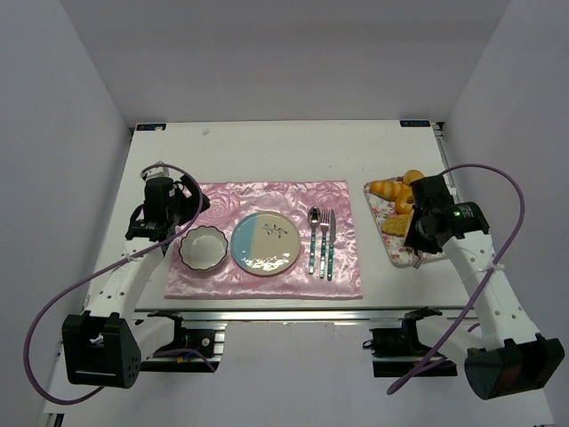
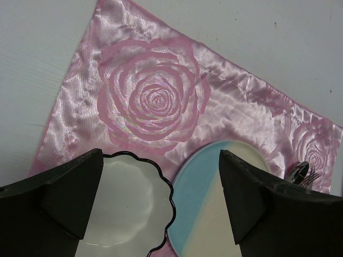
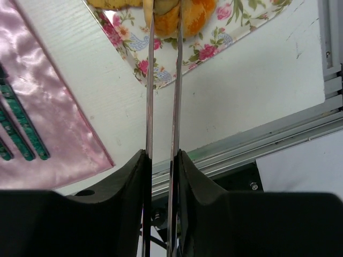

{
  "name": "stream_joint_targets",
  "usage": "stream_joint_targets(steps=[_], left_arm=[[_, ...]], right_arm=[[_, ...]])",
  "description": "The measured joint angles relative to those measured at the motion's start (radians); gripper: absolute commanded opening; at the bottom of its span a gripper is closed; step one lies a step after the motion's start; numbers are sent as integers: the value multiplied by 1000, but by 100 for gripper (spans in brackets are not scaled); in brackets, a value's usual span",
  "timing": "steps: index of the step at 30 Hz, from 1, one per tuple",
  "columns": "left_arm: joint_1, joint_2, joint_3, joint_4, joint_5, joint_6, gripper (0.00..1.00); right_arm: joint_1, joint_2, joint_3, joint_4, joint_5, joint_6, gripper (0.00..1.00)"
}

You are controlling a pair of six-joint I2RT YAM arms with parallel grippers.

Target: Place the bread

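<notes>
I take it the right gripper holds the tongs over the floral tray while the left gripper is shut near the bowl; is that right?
Not quite: the left gripper is open near the bowl, as the left wrist view shows. The right gripper does hold the tongs over the floral tray.

Past my black left pincer I see a pink rose-patterned mat, a half-blue, half-cream plate, a white black-rimmed bowl, and past my right one, golden bread on a flowered tray.
</notes>
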Motion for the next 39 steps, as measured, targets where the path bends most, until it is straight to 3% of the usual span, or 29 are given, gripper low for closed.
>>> stream_joint_targets(steps=[7, 13, 17, 22, 25, 31, 35, 39], left_arm=[[0, 0, 0, 0, 7, 0, 98], [0, -2, 0, -1, 8, 0, 98], [0, -16, 0, -3, 8, 0, 98], [0, -39, 0, -24, 7, -1, 98], [0, -54, 0, -37, 1, -1, 98], [0, -92, 0, -50, -19, -2, 98], [0, -95, 0, -53, -25, -2, 98], [0, -95, 0, -54, -27, -2, 98]], right_arm=[[0, -71, 172, -38, -40, -18, 16], [42, -120, 161, 76, -282, -76, 12], [278, -79, 105, 192, -354, -77, 15], [674, 151, 135, 294, -275, -75, 17], [780, 307, 202, 280, -191, -70, 18], [861, 512, 356, 222, -37, -60, 31], [892, 539, 376, 211, -25, -64, 53], [903, 539, 376, 208, -33, -76, 63]])
